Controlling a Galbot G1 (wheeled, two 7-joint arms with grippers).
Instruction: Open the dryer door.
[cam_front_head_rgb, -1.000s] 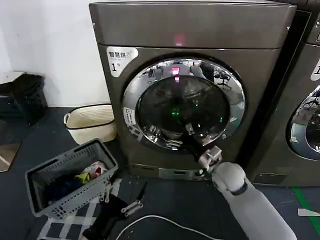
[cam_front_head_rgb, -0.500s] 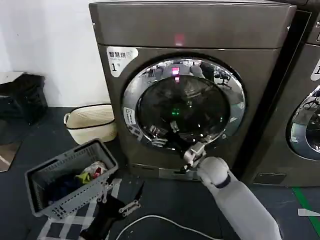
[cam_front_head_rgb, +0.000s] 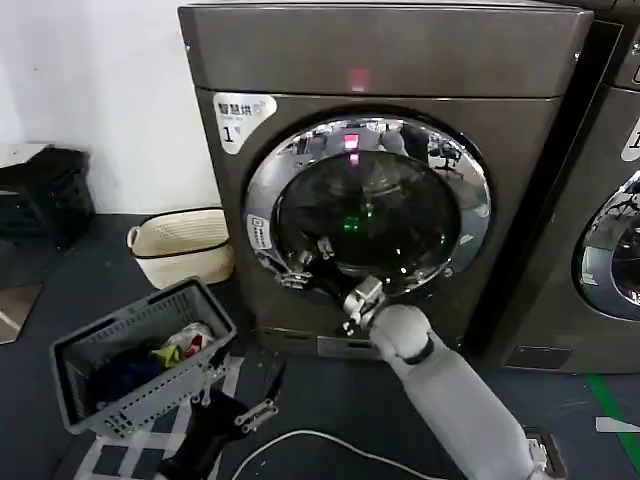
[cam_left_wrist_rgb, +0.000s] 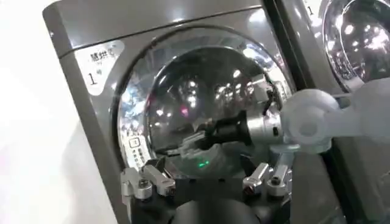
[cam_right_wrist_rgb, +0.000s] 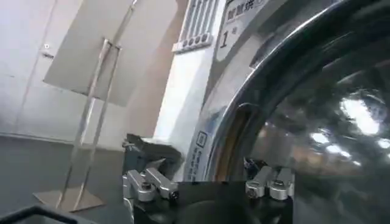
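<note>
The dryer door (cam_front_head_rgb: 367, 207) is a round porthole with a wide chrome ring around dark glass, filling most of the front of the grey machine (cam_front_head_rgb: 380, 60). It appears to sit flush in that front, though the right wrist view shows a dark seam between the ring's edge and the panel.

The right gripper (cam_front_head_rgb: 303, 263) is up against the lower left part of the door, its fingers (cam_front_head_rgb: 322, 247) over the chrome ring close to the small label on the rim. The fingers stand wide apart and clasp nothing. The glass lies just up and to the right of them, and the ring curves away above and below. Behind the gripper the right arm (cam_front_head_rgb: 440, 375) slopes down and to the right. The left wrist view shows this gripper (cam_left_wrist_rgb: 186, 143) from farther off, reaching across the lower glass toward the ring's left side.

The left gripper (cam_front_head_rgb: 245, 405) hangs low in front of the machine, well below and left of the right one, near the floor; its fingers (cam_left_wrist_rgb: 146, 181) are spread wide and empty.

To its left sits a grey basket (cam_front_head_rgb: 140, 355) holding clothes, and beyond it a cream tub (cam_front_head_rgb: 185, 245) against the wall. A white cable (cam_front_head_rgb: 330, 440) lies on the dark floor. The neighbouring machine (cam_front_head_rgb: 600, 200) stands at the far right.
</note>
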